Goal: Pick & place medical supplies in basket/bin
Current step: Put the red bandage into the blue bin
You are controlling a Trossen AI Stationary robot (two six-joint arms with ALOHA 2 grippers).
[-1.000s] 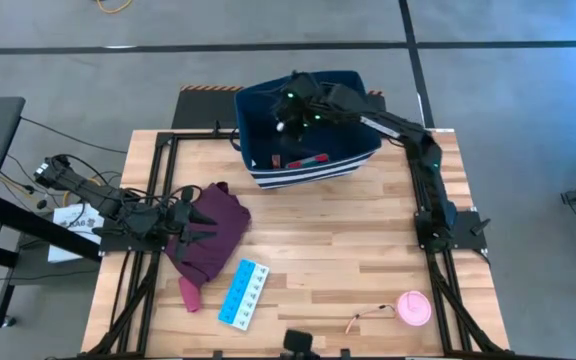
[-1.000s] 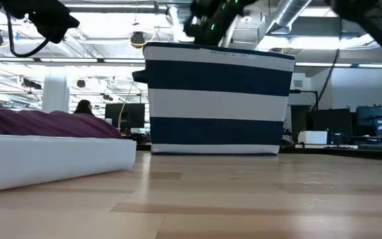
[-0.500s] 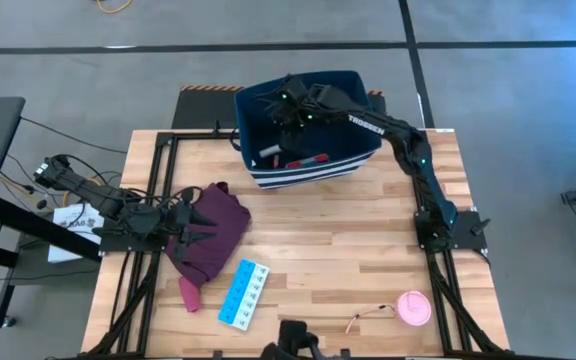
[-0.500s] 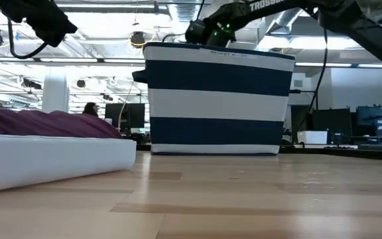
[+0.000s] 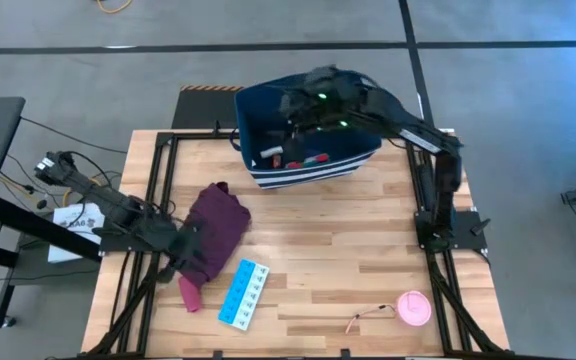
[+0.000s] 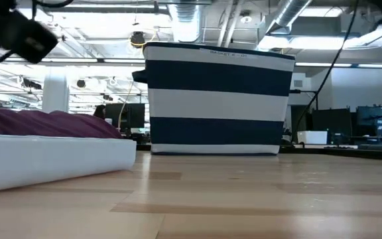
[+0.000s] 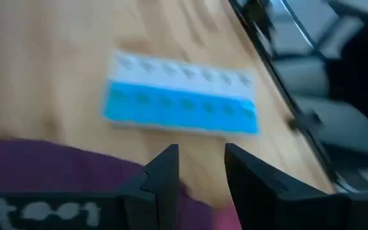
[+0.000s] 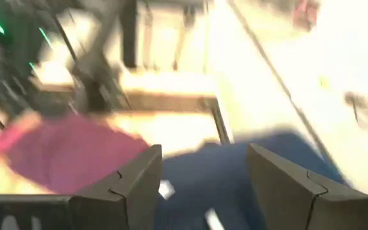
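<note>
The right hand (image 5: pixel 303 103) hangs above the dark-blue bin (image 5: pixel 360 160), which stands at about 12 o'clock on the bench (image 5: pixel 338 250); its fingers (image 8: pixel 136 185) are spread wide and hold nothing. Inside the bin lie a small white piece (image 5: pixel 270 153) and a red-marked box (image 5: pixel 313 158). The left hand (image 5: pixel 190 250) is at about 8 o'clock, over the lower edge of the maroon cloth (image 5: pixel 218 225); its fingers (image 7: pixel 165 179) stand a little apart with nothing between them. The light-blue pill organizer (image 5: pixel 244 294) lies flat at 7 o'clock, just beside the cloth. The pink disc (image 5: pixel 414 308) with its tan cord (image 5: pixel 368 318) rests at 5 o'clock, well apart from the rest.
</note>
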